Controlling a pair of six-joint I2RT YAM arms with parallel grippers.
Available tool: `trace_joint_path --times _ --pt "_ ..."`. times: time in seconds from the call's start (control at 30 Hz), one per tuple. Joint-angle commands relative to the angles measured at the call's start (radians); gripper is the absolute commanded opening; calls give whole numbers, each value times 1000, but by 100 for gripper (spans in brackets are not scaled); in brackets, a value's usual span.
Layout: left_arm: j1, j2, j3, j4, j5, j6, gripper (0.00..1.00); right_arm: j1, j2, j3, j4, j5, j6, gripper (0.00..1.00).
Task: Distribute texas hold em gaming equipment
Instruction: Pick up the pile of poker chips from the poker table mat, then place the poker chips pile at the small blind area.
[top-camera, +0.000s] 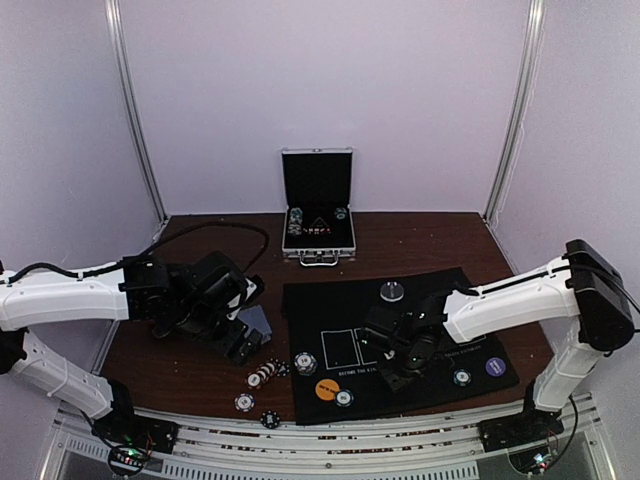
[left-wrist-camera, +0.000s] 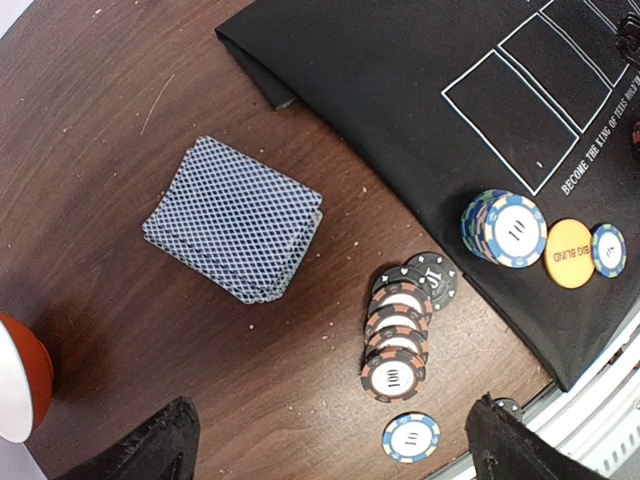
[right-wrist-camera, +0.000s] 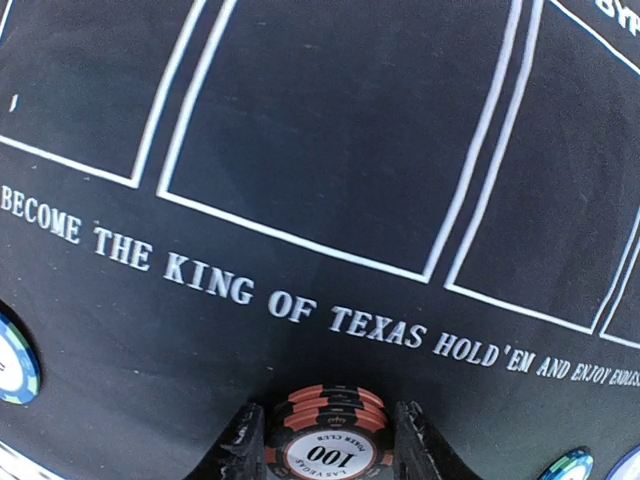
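Note:
My right gripper (right-wrist-camera: 328, 445) is shut on a short stack of black-and-orange 100 chips (right-wrist-camera: 326, 440), low over the black mat (right-wrist-camera: 330, 150) by its printed line; it shows in the top view (top-camera: 393, 376) too. My left gripper (left-wrist-camera: 330, 450) is open and empty above the wood, its fingers (left-wrist-camera: 140, 450) either side of a fallen row of black-and-orange chips (left-wrist-camera: 397, 335) and a blue 10 chip (left-wrist-camera: 411, 437). A grey-blue card deck (left-wrist-camera: 235, 218) lies beyond. A blue chip stack (left-wrist-camera: 505, 228), an orange button (left-wrist-camera: 570, 253) and a blue chip (left-wrist-camera: 608, 250) sit on the mat.
The open silver case (top-camera: 318, 205) stands at the back. A silver disc (top-camera: 393, 291), a purple disc (top-camera: 495, 366) and a chip (top-camera: 461, 377) lie on the mat (top-camera: 330, 310). A red-and-white round thing (left-wrist-camera: 20, 375) sits left of my left gripper. The metal table rail (top-camera: 300, 440) runs along the front.

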Motion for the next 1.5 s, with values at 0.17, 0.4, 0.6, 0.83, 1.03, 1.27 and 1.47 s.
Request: trace_joint_path --times 0.17,0.4,0.6,0.83,1.03,1.27,1.47 --pt "1 -24 -27 38 -20 17 97 -32 -115 -152 -120 83 99 29" --pt "1 -21 -37 46 -4 12 97 -143 -231 -258 -119 94 130 28" --pt "1 -14 -69 73 25 0 96 -191 -289 -285 -106 85 105 27" --pt "1 26 -112 134 66 -24 94 -194 -290 -251 -88 56 81 57" --pt "1 17 -143 194 81 -11 94 -194 -321 -133 -151 82 62 72" --pt "1 -3 -191 263 63 -20 94 -199 -426 52 -143 157 -57 100" --pt "1 -2 -256 349 41 -11 95 -203 -594 108 83 173 -266 100"
